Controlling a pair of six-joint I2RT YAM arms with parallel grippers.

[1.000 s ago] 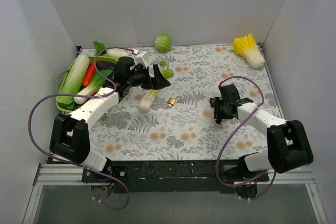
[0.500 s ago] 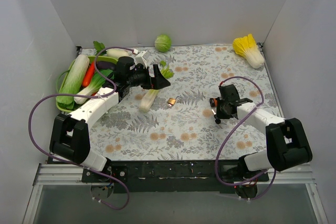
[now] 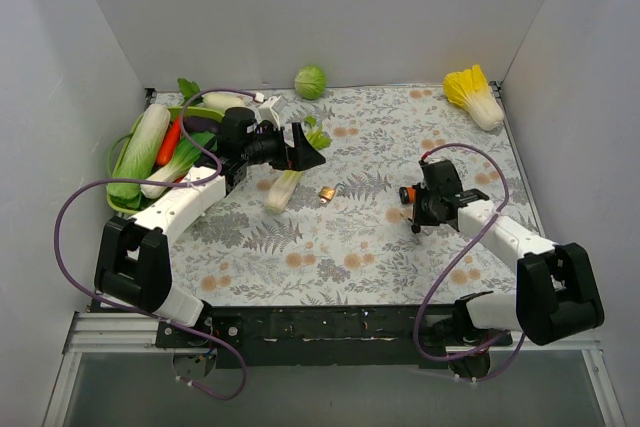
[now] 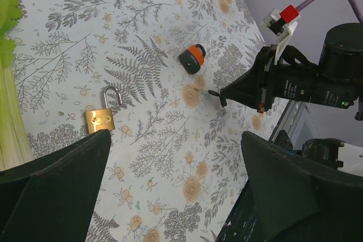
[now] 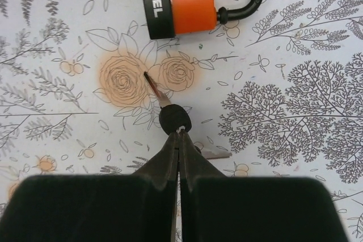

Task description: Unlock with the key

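Observation:
A tiny black-headed key (image 5: 173,117) points its short metal blade up-left, toward the orange-and-black padlock (image 5: 181,1) lying shackle-right on the floral cloth. My right gripper (image 5: 179,133) is shut, its fingertips pinching the rim of the key's head. A second silvery blade (image 5: 218,152) peeks out beside the fingers. From above, the right gripper (image 3: 417,217) sits just below that padlock (image 3: 406,195). A small brass padlock (image 4: 101,118) with its shackle raised lies mid-table. My left gripper (image 4: 176,134) hovers open over the cloth, holding nothing, up and left of the brass padlock (image 3: 326,192).
A green tray (image 3: 118,152) of vegetables sits at the far left. A leafy stalk (image 3: 285,185) lies under the left gripper. A small green cabbage (image 3: 310,81) rests at the back wall and a yellow cabbage (image 3: 474,95) in the back right corner.
The right gripper's jaws have closed from open onto the key's head, and its arm has shifted slightly. The left arm has not moved.

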